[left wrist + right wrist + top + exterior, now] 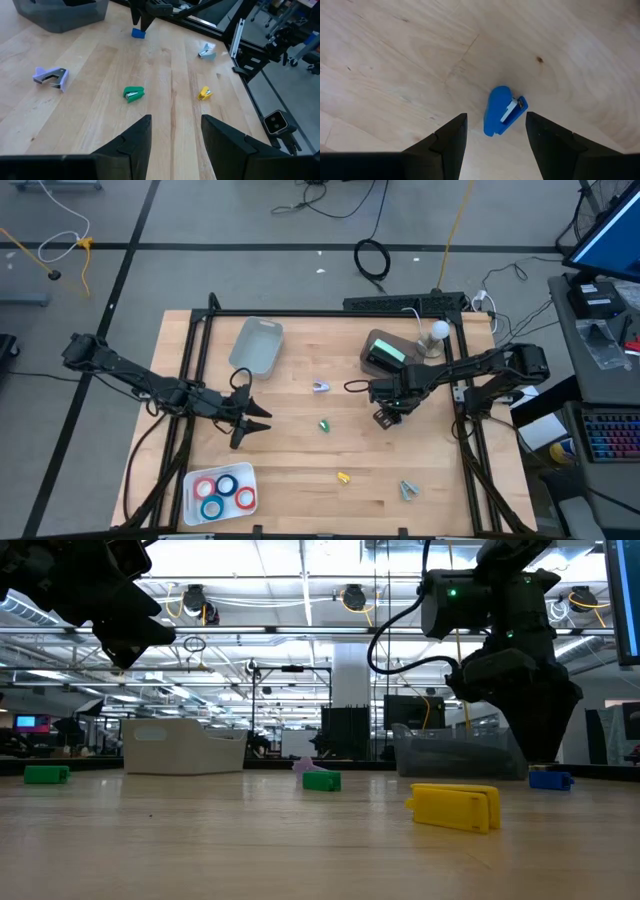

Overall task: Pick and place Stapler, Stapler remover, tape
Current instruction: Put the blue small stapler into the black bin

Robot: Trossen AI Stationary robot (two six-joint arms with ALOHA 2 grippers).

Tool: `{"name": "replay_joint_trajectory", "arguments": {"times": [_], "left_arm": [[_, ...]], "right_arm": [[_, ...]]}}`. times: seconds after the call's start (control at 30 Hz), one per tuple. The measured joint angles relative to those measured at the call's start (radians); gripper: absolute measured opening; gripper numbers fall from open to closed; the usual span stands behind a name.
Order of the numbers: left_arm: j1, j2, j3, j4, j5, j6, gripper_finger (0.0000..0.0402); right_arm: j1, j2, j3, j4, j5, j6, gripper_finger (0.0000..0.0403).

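A small blue stapler (502, 111) lies flat on the wooden table. My right gripper (496, 132) points down over it, open, its fingers standing on either side above it and touching nothing. My left gripper (175, 135) hangs open over the table's left half (250, 422), empty. A green stapler (324, 424), a yellow stapler (343, 477), a purple staple remover (321, 387) and a grey-blue staple remover (408, 490) lie loose on the table. Red and blue tape rolls (225, 490) lie in a white tray (192, 480) at the near left.
A grey bin (258, 345) stands at the far left and a dark bin (385, 352) at the far right, next to a white ball (439, 330). A black frame (300, 312) runs along the table's edges. The green stapler and the purple staple remover lie between the two grippers.
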Motion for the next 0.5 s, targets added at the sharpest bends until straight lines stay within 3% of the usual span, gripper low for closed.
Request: {"name": "replay_joint_trajectory", "arguments": {"times": [0.5], "left_arm": [[0.0, 0.0, 0.0, 0.0, 0.0, 0.005, 0.0175]], "right_arm": [[0.0, -0.004, -0.144, 0.16, -0.058, 0.089, 0.0194]]}}
